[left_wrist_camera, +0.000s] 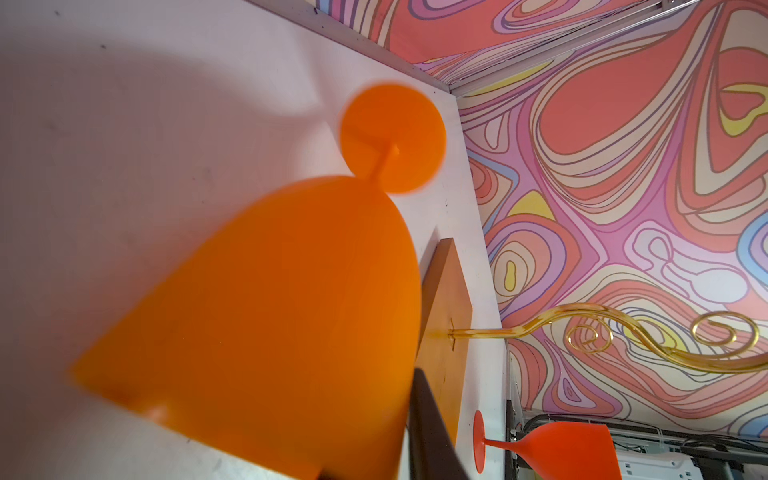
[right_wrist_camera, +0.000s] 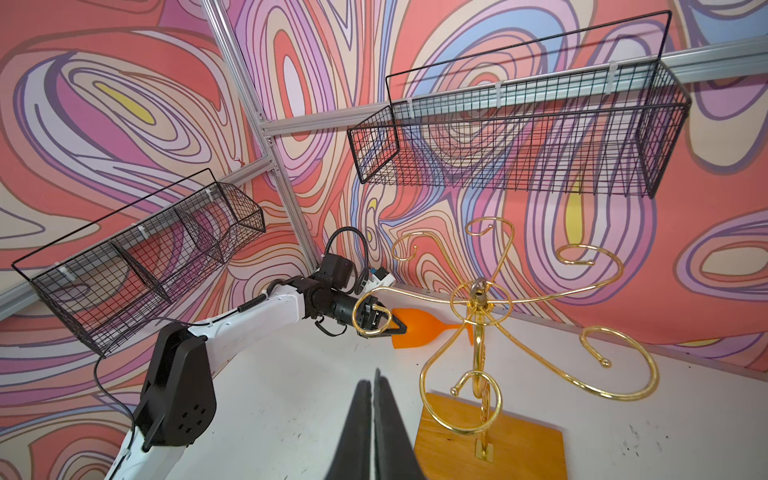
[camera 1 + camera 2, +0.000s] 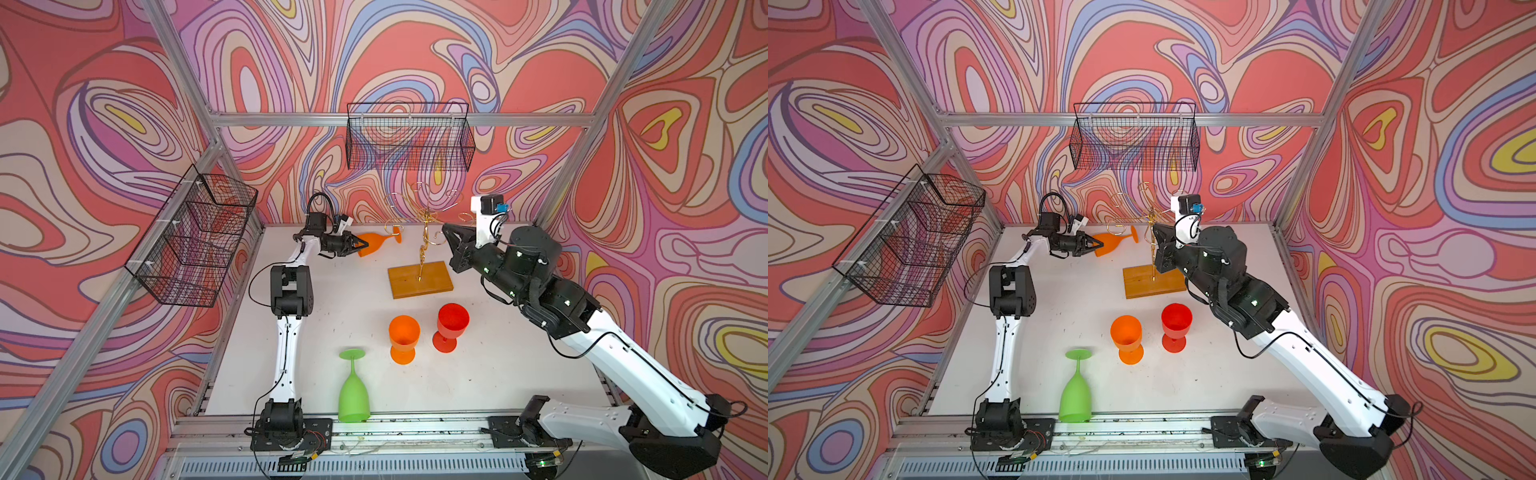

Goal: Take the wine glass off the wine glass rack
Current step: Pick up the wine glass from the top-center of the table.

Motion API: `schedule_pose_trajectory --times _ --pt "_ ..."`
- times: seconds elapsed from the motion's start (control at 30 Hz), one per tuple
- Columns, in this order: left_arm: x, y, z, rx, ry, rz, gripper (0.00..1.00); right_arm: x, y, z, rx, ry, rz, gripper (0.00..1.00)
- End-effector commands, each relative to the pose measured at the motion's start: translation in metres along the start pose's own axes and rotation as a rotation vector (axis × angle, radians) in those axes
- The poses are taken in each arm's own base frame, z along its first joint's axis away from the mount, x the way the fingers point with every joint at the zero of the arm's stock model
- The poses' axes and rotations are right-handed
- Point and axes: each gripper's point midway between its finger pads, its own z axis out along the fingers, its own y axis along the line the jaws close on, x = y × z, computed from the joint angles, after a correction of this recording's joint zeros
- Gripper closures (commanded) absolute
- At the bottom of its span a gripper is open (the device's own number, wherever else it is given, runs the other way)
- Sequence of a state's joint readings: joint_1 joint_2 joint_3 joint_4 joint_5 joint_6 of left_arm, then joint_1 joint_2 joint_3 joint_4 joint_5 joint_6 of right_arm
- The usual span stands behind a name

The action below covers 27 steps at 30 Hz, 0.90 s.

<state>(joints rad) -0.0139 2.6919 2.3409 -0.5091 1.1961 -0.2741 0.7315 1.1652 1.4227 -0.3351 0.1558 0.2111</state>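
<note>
Left gripper (image 3: pixel 360 248) is clamped onto the rim of the bright orange, plastic-looking wine glass (image 3: pixel 376 243), pinching the bowl wall. That's a bit left of centre in the upper half of both top views.

The glass lies roughly level above the white table (image 3: pixel 332 332). The mouth is at the gripper and the thin stem and flat round foot point right, toward the thin gold wire rack on its honey-brown wooden base (image 3: pixel 419 280).

In the top views the foot sits right beside one of the curled rack arms. In the left wrist view I can't see any wire around the stem, so I'd guess it's already clear. The way out looks like straight back along the glass's own axis, frame-left, away from the rack.

The glass has a wide bell bowl, it's opaque-ish, and it's a little blurred up close.

Right gripper (image 2: pixel 372 415) is pinched closed on nothing, just right of the rack's stem.
</note>
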Motion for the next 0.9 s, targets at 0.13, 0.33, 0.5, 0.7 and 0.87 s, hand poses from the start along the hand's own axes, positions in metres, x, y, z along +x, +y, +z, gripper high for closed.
schedule_pose_trajectory --times 0.13,0.33,0.5,0.7,0.87 --pt "-0.003 -0.008 -0.003 0.008 -0.017 -0.007 1.00 -0.003 -0.003 -0.003 -0.002 -0.014 0.008 1.00" --pt "-0.004 -0.016 -0.006 0.018 -0.023 0.002 1.00 -0.002 -0.003 -0.003 -0.004 -0.012 0.010 1.00" --pt "-0.009 -0.037 -0.017 -0.002 -0.036 0.051 1.00 -0.003 -0.003 -0.004 -0.005 -0.016 0.010 1.00" --pt "-0.008 -0.073 -0.038 -0.082 -0.042 0.130 1.00 -0.002 -0.004 -0.006 -0.006 -0.022 0.007 1.00" --pt "0.003 -0.098 -0.059 -0.183 -0.013 0.175 1.00 -0.003 -0.004 -0.008 -0.013 -0.028 0.006 1.00"
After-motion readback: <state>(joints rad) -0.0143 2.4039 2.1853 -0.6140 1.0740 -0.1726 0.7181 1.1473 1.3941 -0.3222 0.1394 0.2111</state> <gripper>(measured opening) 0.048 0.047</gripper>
